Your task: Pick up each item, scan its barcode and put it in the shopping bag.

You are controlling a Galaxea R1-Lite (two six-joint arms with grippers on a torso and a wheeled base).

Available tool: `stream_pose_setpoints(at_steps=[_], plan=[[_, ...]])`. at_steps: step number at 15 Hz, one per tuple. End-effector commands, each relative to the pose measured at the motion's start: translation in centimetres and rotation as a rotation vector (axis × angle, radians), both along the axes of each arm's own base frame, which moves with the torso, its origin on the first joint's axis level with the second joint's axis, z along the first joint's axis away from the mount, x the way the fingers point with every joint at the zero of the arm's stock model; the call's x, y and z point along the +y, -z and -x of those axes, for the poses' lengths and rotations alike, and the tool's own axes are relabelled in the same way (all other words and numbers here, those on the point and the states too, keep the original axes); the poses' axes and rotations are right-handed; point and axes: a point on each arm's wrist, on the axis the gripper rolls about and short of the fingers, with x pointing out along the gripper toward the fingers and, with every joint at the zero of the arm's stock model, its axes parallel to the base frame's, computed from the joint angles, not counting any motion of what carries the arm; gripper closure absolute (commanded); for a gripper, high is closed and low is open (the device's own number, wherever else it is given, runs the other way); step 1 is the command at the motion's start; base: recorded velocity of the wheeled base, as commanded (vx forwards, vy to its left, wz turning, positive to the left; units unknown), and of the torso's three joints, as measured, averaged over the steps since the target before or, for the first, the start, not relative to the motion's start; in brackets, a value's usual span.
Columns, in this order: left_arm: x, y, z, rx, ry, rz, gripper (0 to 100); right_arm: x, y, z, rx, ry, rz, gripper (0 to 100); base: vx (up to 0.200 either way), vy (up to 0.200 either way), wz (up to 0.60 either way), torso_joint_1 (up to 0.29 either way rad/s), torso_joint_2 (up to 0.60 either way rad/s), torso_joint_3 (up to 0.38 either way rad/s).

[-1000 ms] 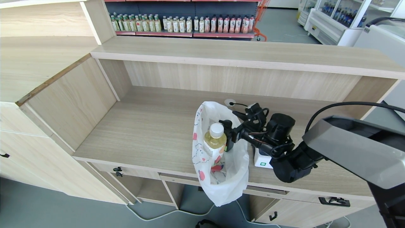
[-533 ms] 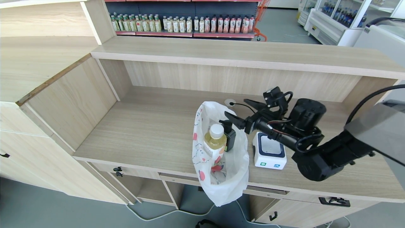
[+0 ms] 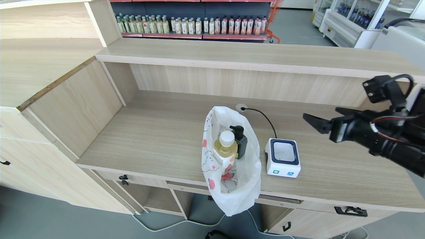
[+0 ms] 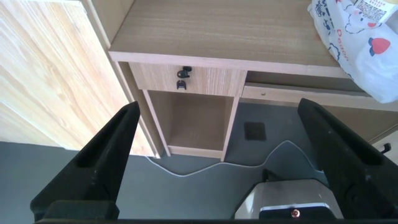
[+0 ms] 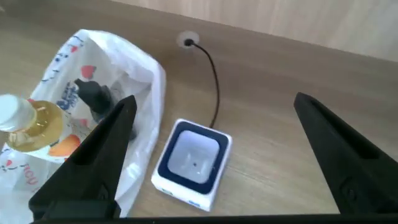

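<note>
Back from the shopping bag (image 3: 207,146) our right gripper (image 3: 319,112) has swung off to the right. It now hangs above the counter (image 3: 159,139), jaws apart and empty. The bag sags over the counter's front edge, mouth open. Our left gripper (image 4: 219,104) stays back from the counter, facing the drawers, jaws apart too. Just beside the bag sits the scanner (image 3: 283,156). Inside the bag stand the tea bottle (image 3: 225,146) and, touching it, the pump bottle (image 3: 239,139). We judge this a retreat: we should keep high, clear of the bag's rim and the scanner's cable (image 3: 265,118).
</note>
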Motion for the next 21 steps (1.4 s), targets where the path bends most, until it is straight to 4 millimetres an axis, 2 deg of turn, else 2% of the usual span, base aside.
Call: stream_pose_setpoints(at_steps=[1,2,3,4,5,9,13,16,18,21], plan=[[0.0,0.0,0.0,0.002,0.0,-0.001,0,-4.0,1.2,8.3,0.01,0.22,-0.014,0,0.0,0.0,0.0,0.0,0.0,0.0],[0.0,0.0,0.0,0.002,0.0,-0.001,0,-4.5,2.4,10.8,0.008,0.238,-0.015,0,0.0,0.0,0.0,0.0,0.0,0.0],[0.0,0.0,0.0,0.002,0.0,-0.001,0,-4.6,2.6,11.4,0.005,0.238,-0.017,0,0.0,0.0,0.0,0.0,0.0,0.0],[0.0,0.0,0.0,0.002,0.0,-0.001,0,-4.9,4.9,15.3,-0.015,0.219,-0.022,0,0.0,0.0,0.0,0.0,0.0,0.0],[0.0,0.0,0.0,0.002,0.0,0.0,0,-5.1,6.8,17.5,-0.023,0.201,-0.023,0,0.0,0.0,0.0,0.0,0.0,0.0],[0.0,0.0,0.0,0.002,0.0,-0.001,0,-5.4,9.7,22.5,-0.006,0.173,-0.063,0,0.0,0.0,0.0,0.0,0.0,0.0],[0.0,0.0,0.0,0.002,0.0,-0.001,0,-5.3,12.4,25.4,-0.035,0.25,-0.061,0,0.0,0.0,0.0,0.0,0.0,0.0],[0.0,0.0,0.0,0.002,0.0,0.0,0,-5.4,13.0,26.2,-0.079,0.189,-0.057,0,0.0,0.0,0.0,0.0,0.0,0.0],[0.0,0.0,0.0,0.002,0.0,0.0,0,-5.4,13.1,26.2,-0.085,0.191,-0.013,0,0.0,0.0,0.0,0.0,0.0,0.0],[0.0,0.0,0.0,0.002,0.0,0.0,0,-5.5,13.5,26.2,-0.039,0.238,-0.052,0,0.0,0.0,0.0,0.0,0.0,0.0]])
